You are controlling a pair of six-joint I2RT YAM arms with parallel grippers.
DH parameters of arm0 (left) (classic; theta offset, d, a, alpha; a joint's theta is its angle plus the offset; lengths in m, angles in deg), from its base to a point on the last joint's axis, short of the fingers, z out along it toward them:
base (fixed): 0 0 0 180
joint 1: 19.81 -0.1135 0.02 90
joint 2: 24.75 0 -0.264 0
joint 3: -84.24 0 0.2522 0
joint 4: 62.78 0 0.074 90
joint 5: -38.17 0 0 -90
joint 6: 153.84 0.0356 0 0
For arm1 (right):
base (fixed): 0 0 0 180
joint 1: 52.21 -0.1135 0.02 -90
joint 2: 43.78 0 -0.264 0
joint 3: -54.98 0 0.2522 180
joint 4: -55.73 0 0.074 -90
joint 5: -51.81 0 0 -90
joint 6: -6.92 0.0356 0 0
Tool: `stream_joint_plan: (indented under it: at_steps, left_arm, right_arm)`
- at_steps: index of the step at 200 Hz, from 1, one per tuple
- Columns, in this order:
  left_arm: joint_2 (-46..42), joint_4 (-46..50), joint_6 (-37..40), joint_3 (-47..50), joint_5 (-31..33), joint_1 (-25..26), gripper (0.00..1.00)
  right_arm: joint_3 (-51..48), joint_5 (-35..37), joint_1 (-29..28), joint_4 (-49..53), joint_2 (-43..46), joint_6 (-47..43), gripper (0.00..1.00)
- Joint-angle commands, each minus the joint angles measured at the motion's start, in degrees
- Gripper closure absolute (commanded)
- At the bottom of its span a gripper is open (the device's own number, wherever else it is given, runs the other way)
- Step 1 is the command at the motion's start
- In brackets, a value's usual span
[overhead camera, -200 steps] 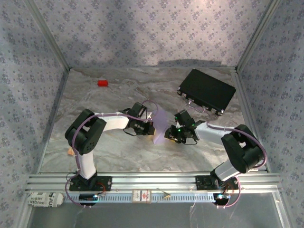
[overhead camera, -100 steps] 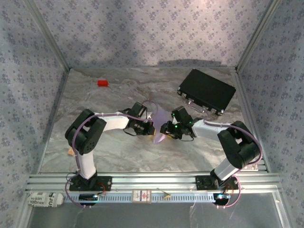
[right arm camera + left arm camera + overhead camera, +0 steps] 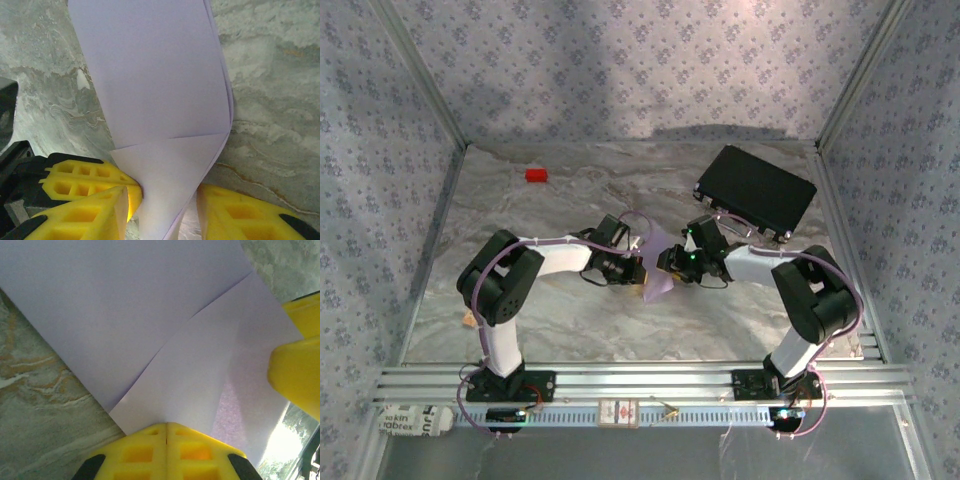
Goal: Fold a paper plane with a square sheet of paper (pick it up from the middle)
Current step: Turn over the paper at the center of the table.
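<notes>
The square sheet of paper [image 3: 660,262], pale lilac and partly folded, lies on the table's middle between both grippers. My left gripper [image 3: 638,268] is shut on its lower edge, the yellow jaws meeting at the paper [image 3: 166,424]. A slanted flap edge crosses the sheet [image 3: 150,315]. My right gripper [image 3: 670,264] faces it from the right, open, with the curled lower part of the paper [image 3: 160,90] between its fingers [image 3: 235,215]. In the right wrist view my right gripper [image 3: 162,200] straddles the fold, with a gap beside the right finger. The left gripper's yellow fingers [image 3: 80,175] show behind.
A small red block [image 3: 536,175] lies at the back left of the marble table [image 3: 570,320]. A black rectangular case [image 3: 756,192] sits at the back right, close behind the right arm. Patterned walls enclose three sides.
My right gripper has moved left and slightly back onto the paper, with its jaws spread wider. The sheet's lower edge has curled. The left gripper has held still, shut on the paper.
</notes>
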Motion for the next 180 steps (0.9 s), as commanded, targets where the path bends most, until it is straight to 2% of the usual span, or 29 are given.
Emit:
stream_joint_plan:
  at_steps: [1, 99, 180]
  left_arm:
    - [1.0, 0.7, 0.0, 0.0, -0.8, -0.1, 1.0]
    - [0.7, 0.6, -0.1, 0.0, -0.8, -0.1, 1.0]
    - [0.7, 0.6, -0.3, -0.2, -0.7, -0.1, 0.99]
  right_arm:
    - [1.0, -1.2, 0.6, -1.3, -0.9, -0.8, 0.59]
    - [-1.0, -2.7, 2.8, -6.9, -2.7, 0.8, 0.63]
    - [-2.5, -4.4, 4.2, -11.1, -4.5, 1.8, 0.81]
